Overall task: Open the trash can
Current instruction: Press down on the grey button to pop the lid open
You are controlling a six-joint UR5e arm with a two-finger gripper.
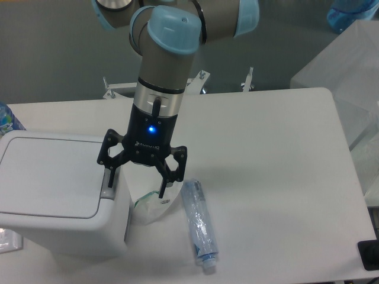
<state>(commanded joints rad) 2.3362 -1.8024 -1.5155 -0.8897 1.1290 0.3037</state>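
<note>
Nearest, at the left front of the table (278, 148), the trash can (53, 195) is seen, lid down. Its grey button (108, 190) is touched by one finger (110, 176) of the spread gripper (136, 182). A white bag (151, 206) and a plastic bottle (198, 225) are laid rightward.

trash can (56, 204): boxy white plastic bin, rounded corners; upright at table's front-left; flat rectangular lid (50, 176) shut; grey push-button (108, 190) at lid's right edge.
</note>
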